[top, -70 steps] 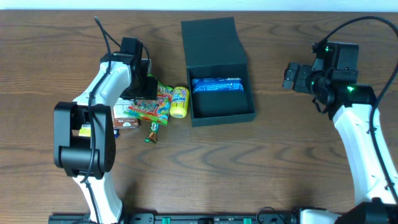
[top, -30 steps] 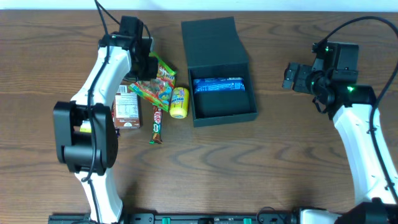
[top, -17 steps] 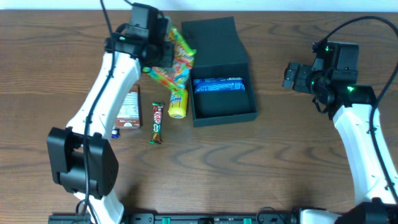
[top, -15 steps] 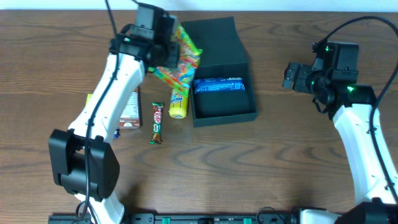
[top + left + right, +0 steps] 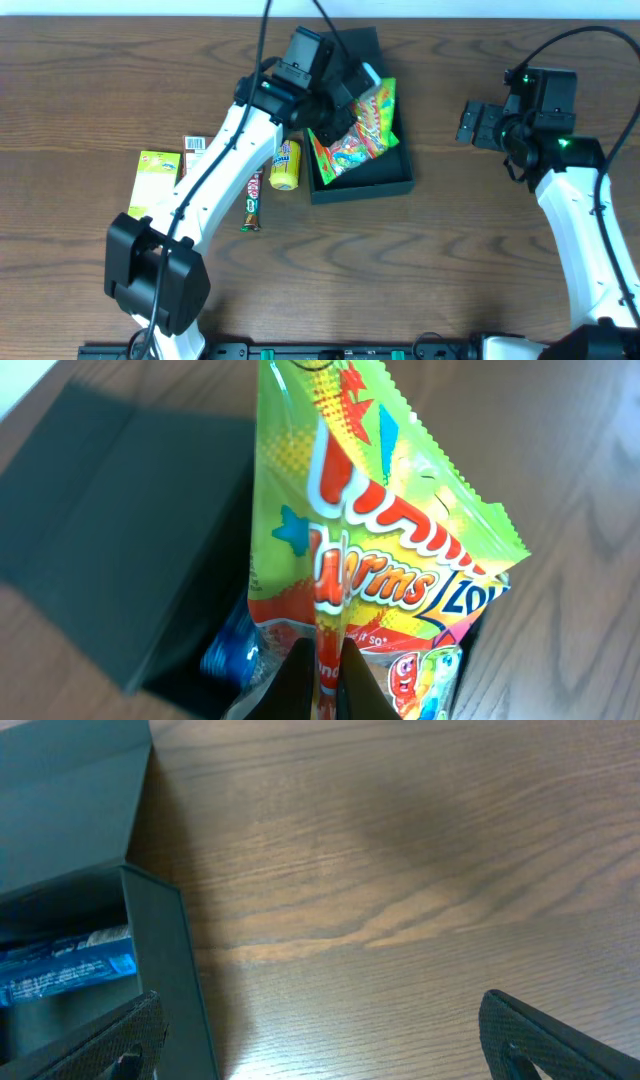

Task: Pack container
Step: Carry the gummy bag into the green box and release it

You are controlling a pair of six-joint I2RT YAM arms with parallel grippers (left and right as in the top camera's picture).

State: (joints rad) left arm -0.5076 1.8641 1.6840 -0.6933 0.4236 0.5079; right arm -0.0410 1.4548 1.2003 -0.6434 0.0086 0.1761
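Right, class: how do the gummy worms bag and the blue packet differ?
The gummy worms bag is green with bright print; the blue packet is blue. The bag hangs pinched in the left gripper over the container; the packet lies inside it. Both are snack packs.

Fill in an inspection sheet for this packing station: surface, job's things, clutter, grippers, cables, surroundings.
Surface: wooden table, nothing spilled.
Job's things: container open, lid folded back; blue packet inside; worms bag held over the opening.
Clutter: yellow can, chocolate bar, green box and carton lie left of the container.
Grippers: left gripper shut on the worms bag; right gripper open, empty, right of the container.
Cables: left cable rises off the top edge; right cable loops beside the right arm.
Surroundings: pale strip beyond the far edge; nothing else seen.
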